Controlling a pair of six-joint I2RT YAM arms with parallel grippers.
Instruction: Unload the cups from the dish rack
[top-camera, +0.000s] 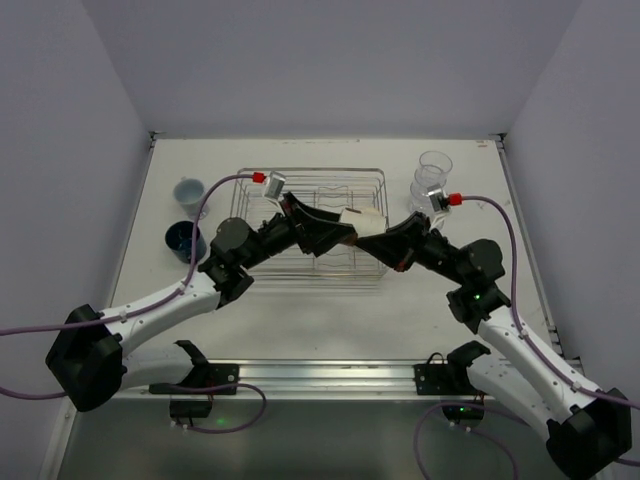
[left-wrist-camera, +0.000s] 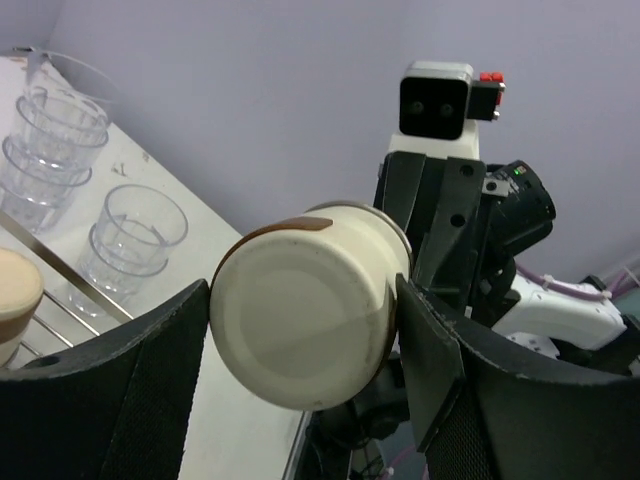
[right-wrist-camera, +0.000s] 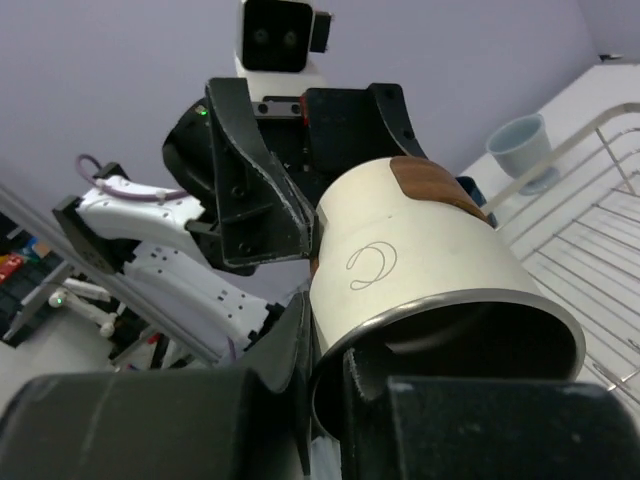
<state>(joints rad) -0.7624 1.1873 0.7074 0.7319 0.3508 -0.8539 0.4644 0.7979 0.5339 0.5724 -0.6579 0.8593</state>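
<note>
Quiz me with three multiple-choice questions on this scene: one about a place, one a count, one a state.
1. Where is the cream cup? A over the rack, between left gripper and right gripper; B in the rack; C on the floor.
2. How many blue cups stand left of the rack? A none; B two; C four.
3. How does the right gripper hold the cup? A around its base; B not at all; C pinching its rim.
Answers: A, top view shows it held up between them; B, one pale cup, one dark cup; C, the rim sits clamped in its jaws.
</note>
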